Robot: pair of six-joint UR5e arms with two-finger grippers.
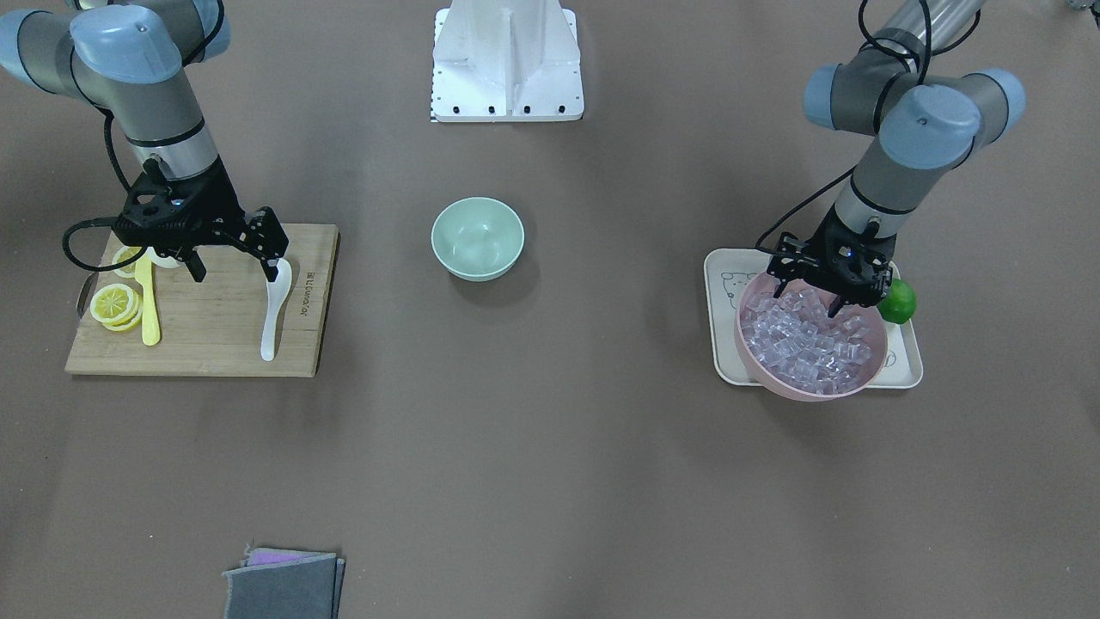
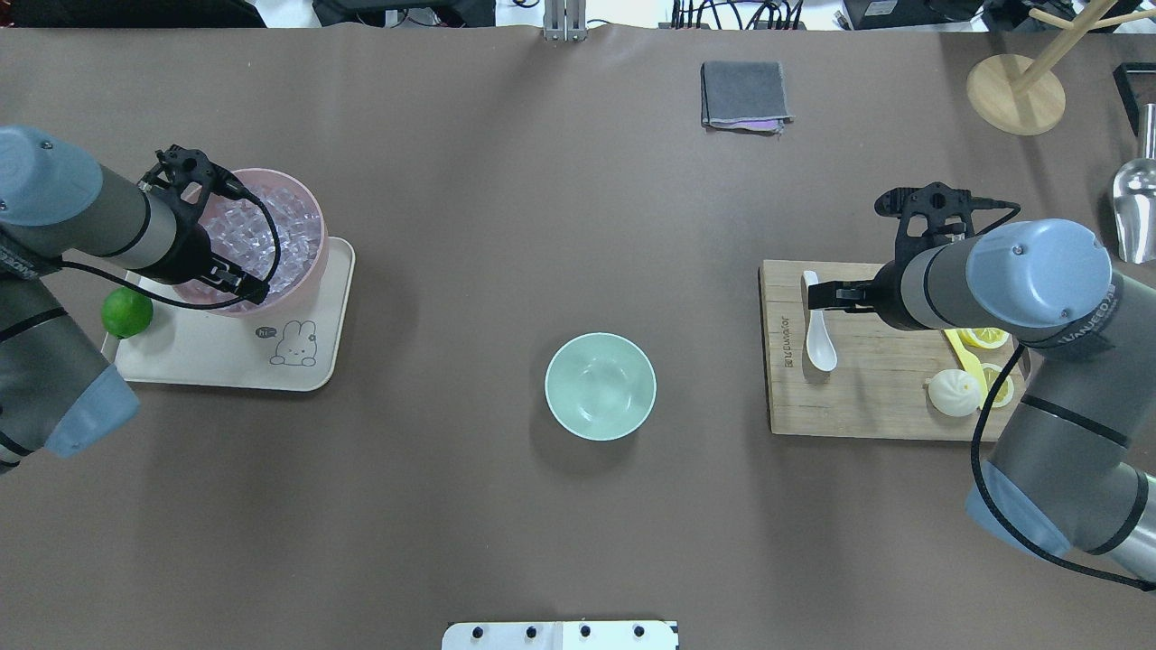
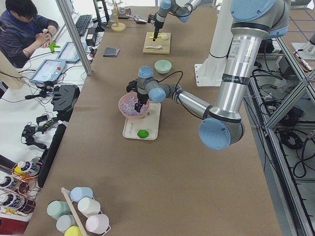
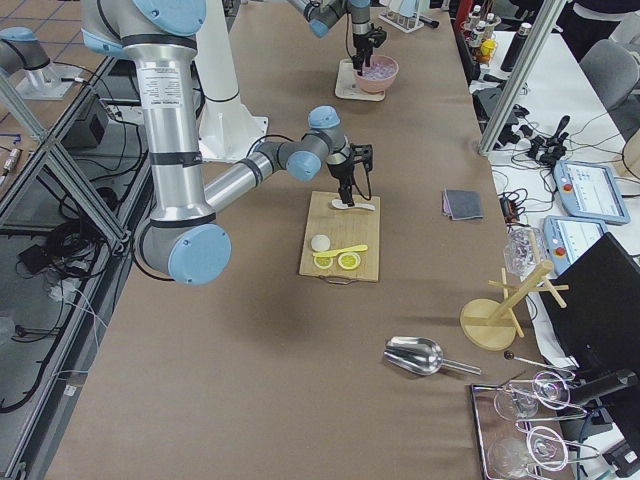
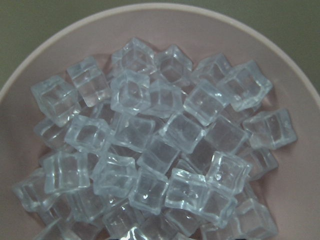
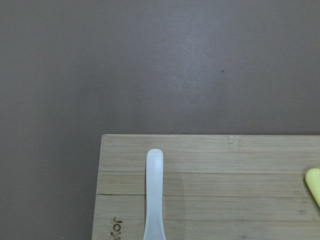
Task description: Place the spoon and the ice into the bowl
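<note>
The white spoon (image 1: 274, 314) lies on the wooden cutting board (image 1: 215, 344), scoop toward the robot; it also shows in the overhead view (image 2: 818, 332), and its handle shows in the right wrist view (image 6: 154, 195). My right gripper (image 1: 232, 270) is open well above the board and the spoon. My left gripper (image 1: 810, 297) is open, its tips at the top of the ice (image 1: 808, 344) piled in the pink bowl (image 1: 767, 371). The left wrist view shows the ice cubes (image 5: 150, 150) close up. The mint-green bowl (image 1: 477, 237) stands empty at the table's middle (image 2: 601, 386).
The pink bowl sits on a cream tray (image 1: 904, 361) with a green lime (image 1: 899, 301). The board also holds a yellow knife (image 1: 149, 309), lemon slices (image 1: 115, 305) and a white bun (image 2: 955, 393). A folded grey cloth (image 2: 743, 95), a wooden stand (image 2: 1016, 95) and a metal scoop (image 2: 1136, 203) lie far off.
</note>
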